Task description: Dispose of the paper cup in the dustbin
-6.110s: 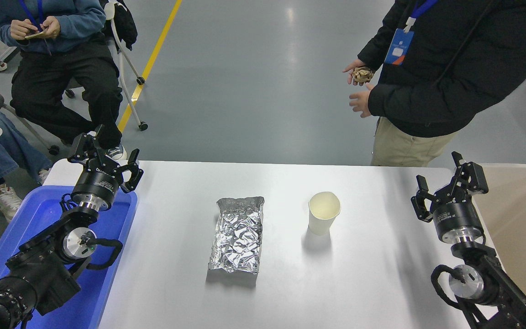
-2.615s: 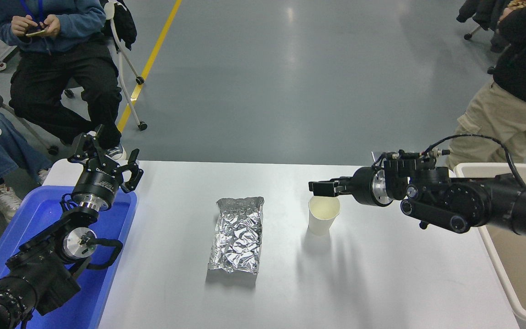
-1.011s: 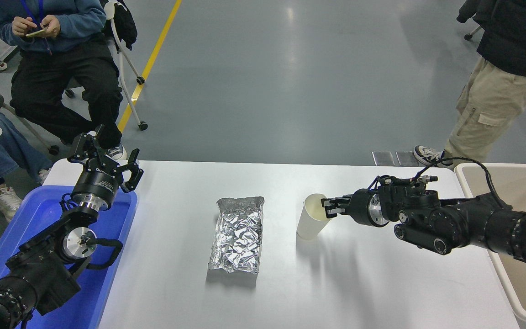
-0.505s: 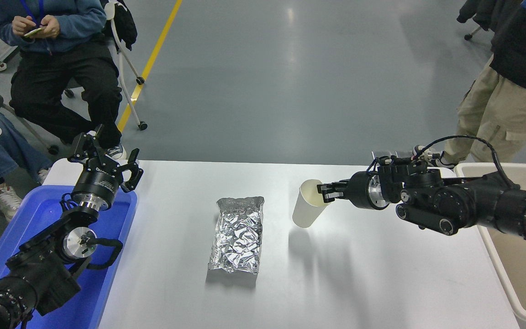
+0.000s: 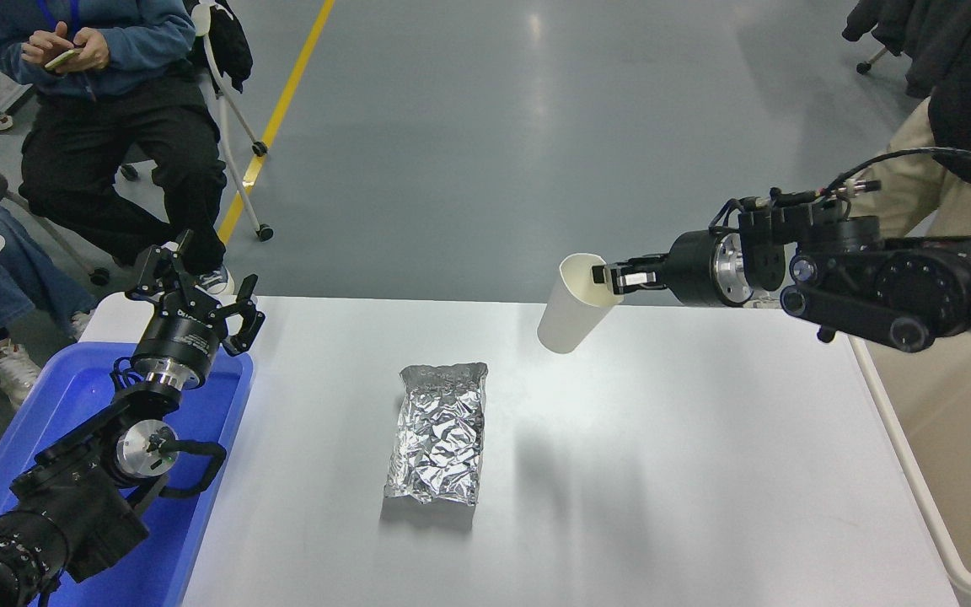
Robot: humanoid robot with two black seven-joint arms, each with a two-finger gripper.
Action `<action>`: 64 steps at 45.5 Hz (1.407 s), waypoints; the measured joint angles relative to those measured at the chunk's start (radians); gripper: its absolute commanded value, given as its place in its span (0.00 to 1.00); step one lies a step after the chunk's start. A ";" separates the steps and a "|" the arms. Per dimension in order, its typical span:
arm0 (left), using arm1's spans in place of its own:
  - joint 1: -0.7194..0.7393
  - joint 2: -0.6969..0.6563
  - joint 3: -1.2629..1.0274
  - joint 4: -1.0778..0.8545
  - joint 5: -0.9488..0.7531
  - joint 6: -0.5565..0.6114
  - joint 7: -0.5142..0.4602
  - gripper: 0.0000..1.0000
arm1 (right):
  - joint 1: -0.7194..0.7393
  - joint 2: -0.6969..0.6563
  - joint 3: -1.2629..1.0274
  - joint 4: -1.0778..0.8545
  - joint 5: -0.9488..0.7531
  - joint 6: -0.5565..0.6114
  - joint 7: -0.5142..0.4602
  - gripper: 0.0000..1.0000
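My left arm [image 5: 72, 497] sat parked at the lower left, over the blue tray [image 5: 199, 506], wrist tilted up and away from me. Its left gripper [image 5: 199, 291] stood with fingers spread, holding nothing.

One foil bag [image 5: 437, 434] lay flat near the middle of the white table [image 5: 662, 506], crinkled, well apart from both grippers.

One dustbin [image 5: 915, 497] stood at the table's right edge; only its left rim and part of the inner wall were in view.

My right arm [image 5: 898, 282] reached in from the right edge, stretched roughly level and pointing left, raised above the table's far edge. The right gripper [image 5: 612, 276] was clenched on the rim of the paper cup [image 5: 571, 303]: one finger inside the mouth, the other hidden behind the wall.

One cup, held clear of the table, tilted with its mouth up and toward the gripper and its base down-left. It hung at the gripper's tip, above the far edge, left of the dustbin and well apart from it. A faint shadow lay on the table right of the bag.

Beyond the table: one person seated at far left [image 5: 106, 84], hands together on a small object; part of a second person [image 5: 957, 110] at far right.
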 measured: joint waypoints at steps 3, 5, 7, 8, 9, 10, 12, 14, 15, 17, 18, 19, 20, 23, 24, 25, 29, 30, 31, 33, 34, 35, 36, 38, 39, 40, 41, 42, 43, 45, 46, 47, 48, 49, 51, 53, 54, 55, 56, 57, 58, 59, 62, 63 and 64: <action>0.000 0.000 0.000 0.000 0.000 0.000 0.000 1.00 | 0.011 -0.013 0.006 0.007 0.004 0.006 0.000 0.00; 0.000 0.000 0.000 0.000 0.000 0.000 0.000 1.00 | 0.018 -0.020 0.011 0.011 0.006 0.010 0.000 0.00; 0.000 0.000 0.000 0.000 0.000 0.000 0.000 1.00 | 0.022 -0.026 0.015 0.013 0.007 0.013 0.000 0.00; 0.000 0.000 0.000 0.000 0.000 0.000 0.000 1.00 | 0.025 -0.029 0.017 0.014 0.008 0.015 0.000 0.00; 0.000 0.000 0.000 0.000 0.000 0.000 0.000 1.00 | 0.026 -0.032 0.019 0.015 0.009 0.016 0.000 0.00; 0.000 0.000 0.000 0.000 0.000 0.000 0.000 1.00 | 0.029 -0.037 0.022 0.017 0.010 0.018 0.000 0.00; 0.000 0.000 0.000 0.000 0.000 0.000 0.000 1.00 | 0.032 -0.041 0.025 0.018 0.011 0.019 0.000 0.00; 0.000 0.000 0.000 0.000 0.000 0.000 0.000 1.00 | 0.036 -0.048 0.028 0.019 0.012 0.021 0.000 0.00; 0.000 0.000 0.000 0.000 0.000 0.000 0.000 1.00 | 0.038 -0.052 0.031 0.020 0.012 0.021 0.000 0.00; 0.000 0.000 0.000 0.000 0.000 0.000 0.000 1.00 | 0.042 -0.060 0.037 0.020 0.013 0.022 0.000 0.00; 0.000 0.000 0.000 0.000 0.000 0.000 0.000 1.00 | 0.043 -0.064 0.039 0.020 0.013 0.023 0.000 0.00; 0.000 0.000 0.000 0.000 0.000 0.000 0.000 1.00 | 0.044 -0.068 0.041 0.021 0.013 0.024 0.000 0.00; 0.000 0.000 0.000 0.000 0.000 0.000 0.000 1.00 | 0.044 -0.072 0.042 0.021 0.013 0.024 0.000 0.00; 0.000 0.000 0.000 0.000 0.000 0.000 0.000 1.00 | 0.045 -0.087 0.048 0.021 0.014 0.024 0.000 0.00; 0.000 0.000 0.000 0.000 0.000 0.000 0.000 1.00 | 0.045 -0.093 0.049 0.020 0.014 0.023 0.000 0.00; 0.000 0.000 0.000 0.000 0.000 0.000 0.000 1.00 | 0.044 -0.101 0.051 0.020 0.014 0.022 0.000 0.00; 0.000 0.000 0.000 0.000 0.000 0.000 0.000 1.00 | 0.033 -0.128 0.057 0.018 0.014 0.018 0.004 0.00; 0.000 0.000 0.000 0.000 0.000 0.000 0.000 1.00 | 0.028 -0.139 0.061 0.018 0.014 0.017 0.005 0.00; 0.000 0.000 0.000 0.000 0.000 0.000 0.000 1.00 | 0.024 -0.148 0.064 0.018 0.014 0.016 0.005 0.00; 0.000 0.000 0.000 0.000 0.000 0.000 0.000 1.00 | 0.014 -0.166 0.070 0.016 0.014 0.015 0.006 0.00; 0.000 0.000 0.000 0.000 0.000 0.000 0.000 1.00 | 0.006 -0.179 0.075 0.015 0.014 0.014 0.006 0.00; 0.000 0.000 0.000 0.000 0.000 0.000 0.000 1.00 | 0.001 -0.188 0.078 0.013 0.014 0.014 0.006 0.00; 0.000 0.000 0.000 0.000 0.000 0.000 0.000 1.00 | -0.008 -0.201 0.082 0.010 0.014 0.013 0.007 0.00; 0.000 0.000 0.000 0.000 0.000 0.000 0.000 1.00 | -0.023 -0.221 0.087 0.003 0.014 0.013 0.008 0.00; 0.000 0.000 0.000 0.000 0.000 0.000 0.000 1.00 | -0.030 -0.232 0.089 -0.002 0.014 0.012 0.008 0.00; 0.000 0.000 0.000 0.000 0.000 0.000 0.000 1.00 | -0.041 -0.247 0.094 -0.009 0.014 0.011 0.009 0.00; 0.000 0.000 0.000 0.000 0.000 0.000 0.000 1.00 | -0.049 -0.257 0.097 -0.015 0.015 0.011 0.010 0.00; 0.000 0.000 0.000 0.000 0.000 0.000 0.000 1.00 | -0.057 -0.268 0.100 -0.020 0.015 0.011 0.012 0.00; 0.000 0.000 0.000 0.000 0.000 0.000 0.000 1.00 | -0.067 -0.280 0.105 -0.027 0.016 0.010 0.014 0.00; 0.000 0.000 0.000 0.000 0.000 0.000 0.000 1.00 | -0.090 -0.306 0.120 -0.043 0.021 0.010 0.018 0.00; 0.000 0.000 0.000 0.000 0.000 0.000 0.000 1.00 | -0.100 -0.316 0.125 -0.050 0.024 0.009 0.019 0.00; 0.000 0.000 0.000 0.000 0.000 0.000 0.000 1.00 | -0.115 -0.330 0.136 -0.060 0.031 0.009 0.021 0.00; 0.000 0.000 0.000 0.000 0.000 0.000 0.000 1.00 | -0.126 -0.340 0.142 -0.066 0.035 0.009 0.022 0.00; 0.000 0.000 0.000 0.000 0.000 0.000 0.000 1.00 | -0.137 -0.350 0.148 -0.074 0.039 0.009 0.023 0.00; 0.000 0.000 0.000 0.000 0.000 0.000 0.000 1.00 | -0.163 -0.374 0.164 -0.095 0.054 0.010 0.025 0.00; 0.000 0.000 0.000 0.000 0.000 0.000 0.000 1.00 | -0.191 -0.396 0.178 -0.116 0.076 0.010 0.027 0.00; 0.000 0.000 0.000 0.000 0.000 0.000 0.000 1.00 | -0.204 -0.405 0.184 -0.126 0.086 0.010 0.028 0.00; 0.000 0.000 0.000 0.000 0.000 0.000 0.000 1.00 | -0.215 -0.412 0.187 -0.135 0.095 0.010 0.028 0.00; 0.000 0.000 0.000 0.000 0.000 0.000 0.000 1.00 | -0.228 -0.419 0.191 -0.145 0.106 0.010 0.028 0.00; 0.000 0.000 0.000 0.000 0.000 0.000 0.000 1.00 | -0.245 -0.428 0.197 -0.159 0.123 0.010 0.029 0.00; 0.000 0.000 0.000 0.000 0.000 0.000 0.000 1.00 | -0.256 -0.433 0.201 -0.169 0.134 0.010 0.029 0.00; 0.000 0.000 0.000 0.000 0.000 0.000 0.000 1.00 | -0.268 -0.438 0.204 -0.181 0.145 0.010 0.029 0.00; 0.000 0.000 0.000 0.000 0.000 0.000 0.000 1.00 | -0.306 -0.452 0.212 -0.222 0.190 0.010 0.030 0.00; 0.000 0.000 0.000 0.000 0.000 0.000 0.000 1.00 | -0.323 -0.456 0.214 -0.240 0.211 0.011 0.030 0.00; 0.000 0.000 0.000 0.000 0.000 0.000 0.000 1.00 | -0.336 -0.458 0.216 -0.254 0.227 0.011 0.030 0.00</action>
